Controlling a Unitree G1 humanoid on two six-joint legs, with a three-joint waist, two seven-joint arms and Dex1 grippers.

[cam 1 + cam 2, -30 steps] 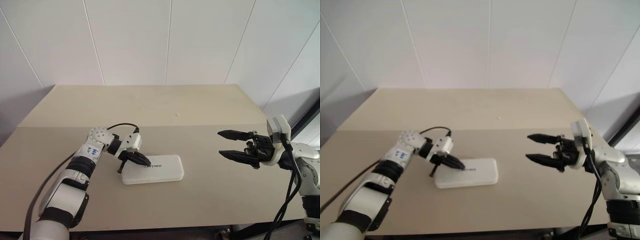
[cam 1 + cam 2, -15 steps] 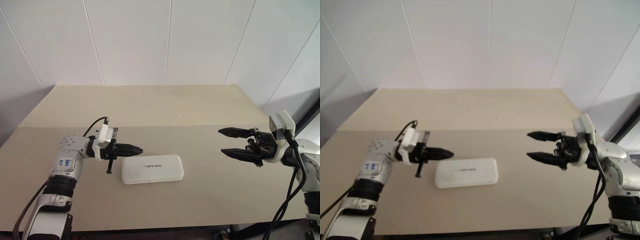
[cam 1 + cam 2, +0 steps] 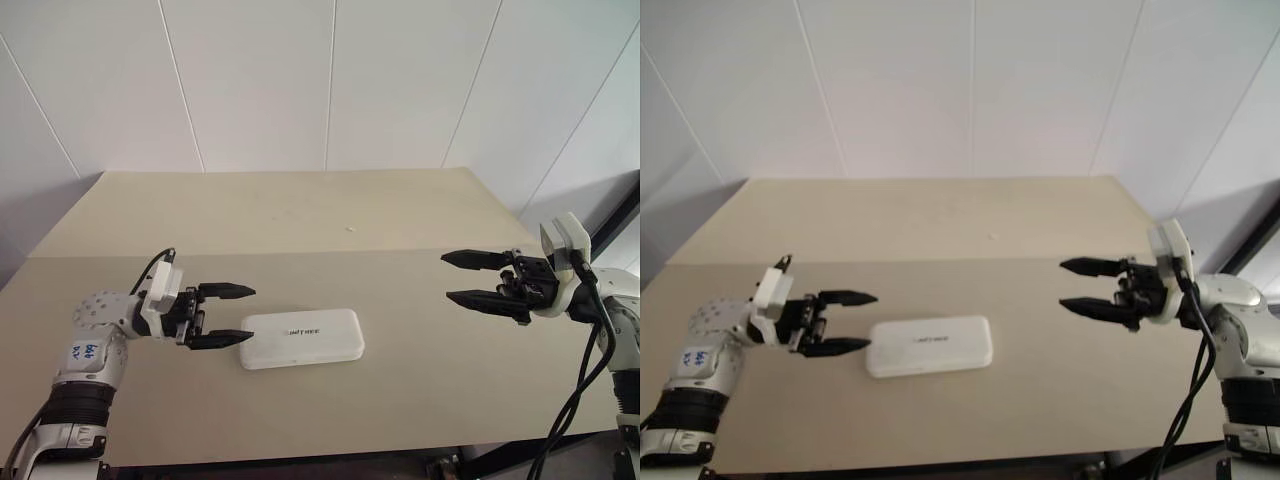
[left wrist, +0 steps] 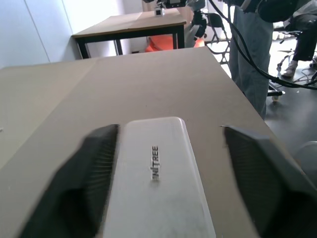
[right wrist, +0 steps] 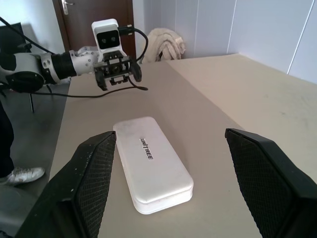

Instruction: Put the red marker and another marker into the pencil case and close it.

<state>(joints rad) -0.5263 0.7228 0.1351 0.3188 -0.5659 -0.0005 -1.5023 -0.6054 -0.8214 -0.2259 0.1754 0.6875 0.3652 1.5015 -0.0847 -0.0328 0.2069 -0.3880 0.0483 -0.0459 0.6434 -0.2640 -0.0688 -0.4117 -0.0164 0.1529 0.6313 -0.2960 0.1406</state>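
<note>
A: Where was the pencil case (image 3: 303, 338) found?

B: It was seen lying flat and closed on the surface (image 3: 400, 400), nearer the front edge than the back one and a little toward the left edge, lid up, with the dark lettering readable. No marker was to be seen on the surface; whether both were shut inside could not be told.

A: And the end effectors?

B: The left end effector (image 3: 226, 315) was held level just beside the case's left end, its fingers spread apart and nothing between them; one fingertip appeared close to the case's corner, though contact could not be confirmed. The right end effector (image 3: 472, 278) was held well apart from the case, toward the right edge, fingers likewise spread and empty.

A: What could go wrong from there?

B: The task was judged practically finished. If the lid had not been latched fully, it might spring up once left alone. The case could also be nudged along the surface if the left end effector were swung carelessly, given how near its lower finger was placed.
</note>
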